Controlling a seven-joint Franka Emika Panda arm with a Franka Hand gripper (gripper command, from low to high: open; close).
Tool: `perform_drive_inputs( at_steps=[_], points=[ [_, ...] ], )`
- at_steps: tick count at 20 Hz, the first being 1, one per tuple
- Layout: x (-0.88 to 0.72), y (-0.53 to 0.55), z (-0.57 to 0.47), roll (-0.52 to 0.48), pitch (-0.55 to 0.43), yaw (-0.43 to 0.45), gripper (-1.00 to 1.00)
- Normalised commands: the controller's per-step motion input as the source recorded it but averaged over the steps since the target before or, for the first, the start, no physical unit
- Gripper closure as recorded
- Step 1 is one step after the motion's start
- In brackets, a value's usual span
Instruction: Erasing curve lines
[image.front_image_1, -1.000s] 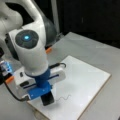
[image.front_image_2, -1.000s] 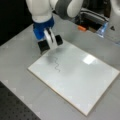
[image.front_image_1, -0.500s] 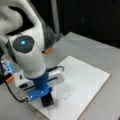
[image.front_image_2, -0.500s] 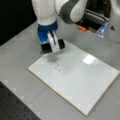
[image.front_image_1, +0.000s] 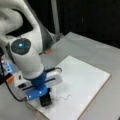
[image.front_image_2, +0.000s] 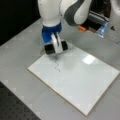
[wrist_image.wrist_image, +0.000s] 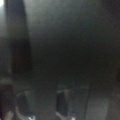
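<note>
The curve lines (image.front_image_1: 64, 97) are one thin dark squiggle near the white board's (image.front_image_1: 85, 75) corner at a front view's bottom; in both front views it shows whole (image.front_image_2: 57, 65). My gripper (image.front_image_1: 45, 99) is shut on a black eraser block (image.front_image_1: 45, 101) that rests at the squiggle's end, just left of it. In a front view the gripper (image.front_image_2: 56, 47) stands at the board's (image.front_image_2: 82, 80) top-left edge, a white finger (image.front_image_2: 57, 44) crossing the eraser (image.front_image_2: 49, 49), directly above the squiggle. The wrist view is dark and shows nothing I can name.
The board lies on a grey table (image.front_image_2: 20, 52). An orange piece (image.front_image_2: 81, 28) and a blue-lit box (image.front_image_2: 103, 28) sit beyond the board. A black perforated mat (image.front_image_2: 13, 107) fills a front view's bottom-left corner. A glare patch (image.front_image_2: 88, 59) shines on the board.
The gripper with the eraser has come down and slightly forward onto the board, ending at the squiggle's end. The squiggle looks unchanged.
</note>
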Motion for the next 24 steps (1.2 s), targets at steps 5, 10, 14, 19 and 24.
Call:
perform_drive_inputs(
  at_steps=[5, 10, 14, 19, 24],
  points=[
    [-0.07, 0.1, -0.25, 0.074, -0.236, -0.083, 1.0],
    [0.02, 0.05, -0.21, 0.05, -0.186, -0.053, 1.0],
    [-0.01, 0.03, -0.12, 0.046, -0.145, -0.046, 1.0],
    [-0.01, 0.02, -0.11, 0.059, -0.125, -0.039, 1.0],
    [0.02, 0.04, -0.15, 0.1, -0.103, -0.021, 1.0]
  ],
)
